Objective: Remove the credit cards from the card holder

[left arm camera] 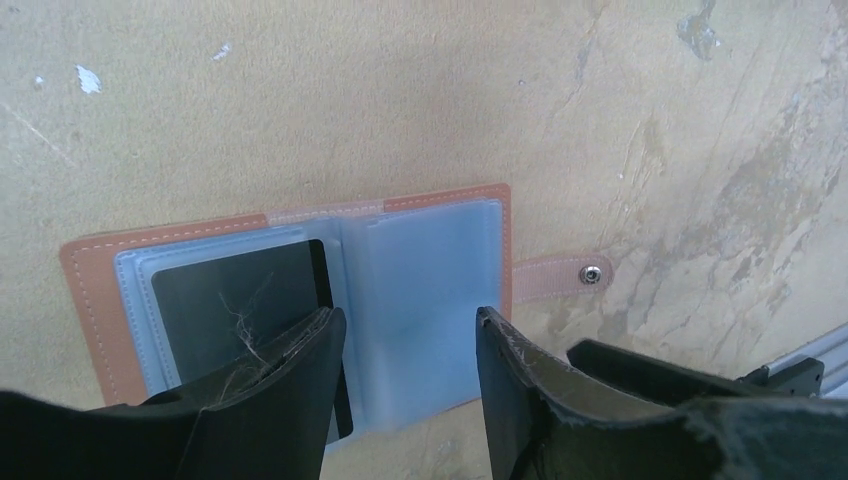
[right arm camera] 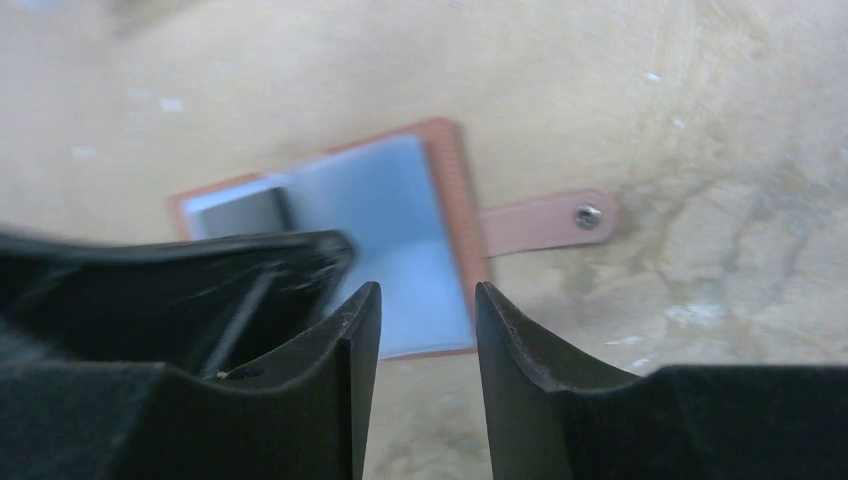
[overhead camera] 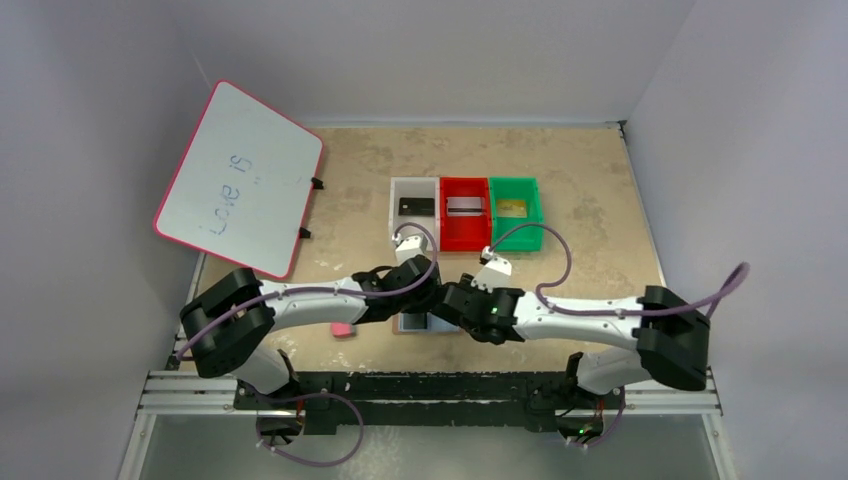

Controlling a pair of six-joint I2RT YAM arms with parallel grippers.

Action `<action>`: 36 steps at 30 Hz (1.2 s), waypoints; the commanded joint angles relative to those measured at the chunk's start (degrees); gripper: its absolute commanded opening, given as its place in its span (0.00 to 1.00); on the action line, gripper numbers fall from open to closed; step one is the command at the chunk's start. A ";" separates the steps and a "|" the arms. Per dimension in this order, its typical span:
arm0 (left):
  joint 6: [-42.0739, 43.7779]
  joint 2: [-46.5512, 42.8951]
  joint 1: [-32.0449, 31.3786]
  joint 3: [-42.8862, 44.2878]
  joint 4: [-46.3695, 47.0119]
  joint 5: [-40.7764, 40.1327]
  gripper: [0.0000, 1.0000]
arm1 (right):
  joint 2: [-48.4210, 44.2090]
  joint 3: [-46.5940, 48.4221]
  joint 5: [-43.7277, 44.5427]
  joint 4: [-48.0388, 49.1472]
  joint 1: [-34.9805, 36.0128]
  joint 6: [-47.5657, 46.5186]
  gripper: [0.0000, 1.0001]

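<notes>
The card holder [left arm camera: 430, 270] lies open and flat on the table, tan leather with pale blue sleeves and its snap tab [left arm camera: 560, 275] out to the right. A black credit card [left arm camera: 240, 295] sits in the left sleeve. My left gripper [left arm camera: 410, 320] hovers open just above the near edge of the sleeves, nothing between its fingers. My right gripper [right arm camera: 428, 290] is also open and empty, over the right-hand page of the card holder [right arm camera: 390, 210]. In the top view both grippers meet over the card holder [overhead camera: 413, 324], left gripper [overhead camera: 428, 292] and right gripper [overhead camera: 452, 300] close together.
Three bins stand behind: a white bin [overhead camera: 396, 215] holding a black card [overhead camera: 416, 206], a red bin [overhead camera: 465, 235] holding a silver-grey card [overhead camera: 465, 207], and a green bin [overhead camera: 515, 238] holding a gold card [overhead camera: 513, 207]. A pink eraser [overhead camera: 342, 329] lies left of the holder. A whiteboard [overhead camera: 240, 178] leans at back left.
</notes>
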 commanded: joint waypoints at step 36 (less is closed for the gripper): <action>-2.34 -16.13 -0.32 -8.47 -3.86 -7.61 0.50 | -0.98 -15.84 -34.20 51.41 -12.67 -23.85 0.37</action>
